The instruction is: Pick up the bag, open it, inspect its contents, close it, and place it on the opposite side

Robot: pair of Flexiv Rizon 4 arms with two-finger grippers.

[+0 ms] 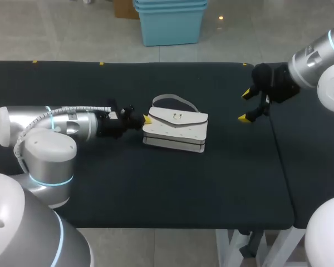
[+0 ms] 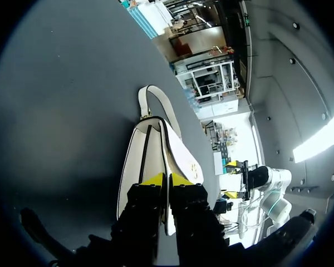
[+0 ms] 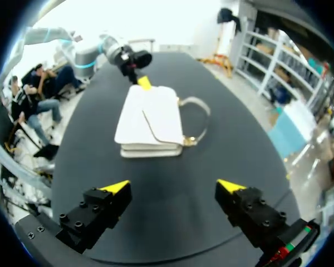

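A white bag [image 1: 175, 129] with a flap and a thin curved handle [image 1: 172, 99] lies flat on the dark table, in the middle. My left gripper [image 1: 147, 118] is at the bag's left end. In the left wrist view, the left gripper [image 2: 167, 179] has its yellow tips nearly together, pinching the dark-trimmed edge of the bag [image 2: 142, 161]. My right gripper [image 1: 250, 105] hangs open above the table, well to the right of the bag. In its own view, the right gripper [image 3: 173, 186] is spread wide and holds nothing, with the bag [image 3: 150, 119] ahead of it.
The dark table [image 1: 156, 189] has bare surface in front of the bag and on both sides of it. A seam [image 1: 277, 150] runs front to back on the right, where a second table top joins.
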